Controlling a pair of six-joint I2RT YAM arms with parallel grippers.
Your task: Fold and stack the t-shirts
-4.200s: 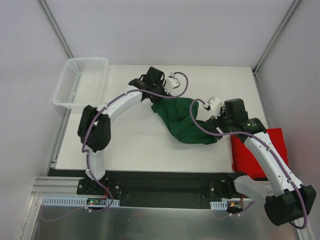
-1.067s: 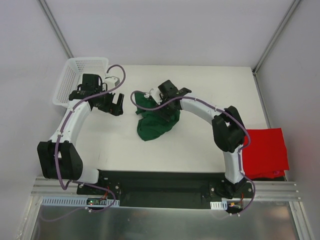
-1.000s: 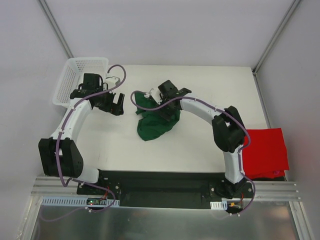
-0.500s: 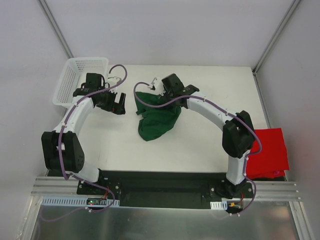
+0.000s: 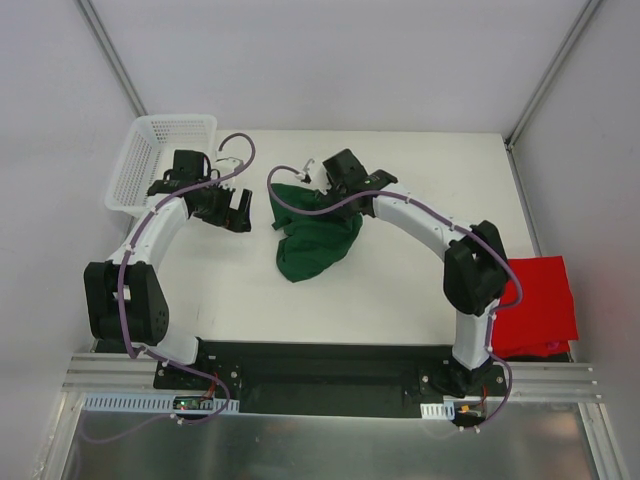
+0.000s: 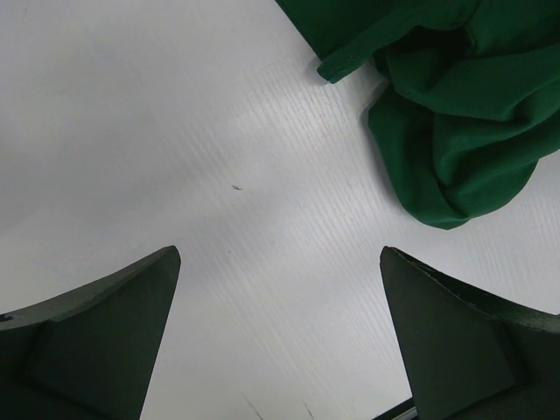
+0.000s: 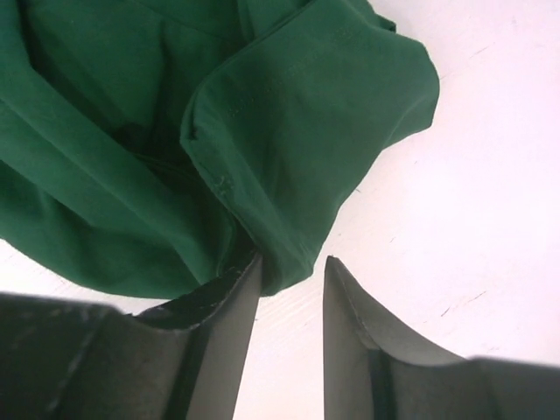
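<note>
Now | green t-shirt (image 5: pixel 315 240) crumpled mid-counter (image 5: pixel 400 290), soft matte cotton in deep folds, long axis far-right to near-left | red t-shirt (image 5: pixel 540 300) flat, squarish, at near right corner | my left pincer (image 6: pixel 280 262) spread wide over bare counter just beside green t-shirt | my right pincer (image 7: pixel 292 259) narrowed, fold tip between fingers, grip unclear
</note>
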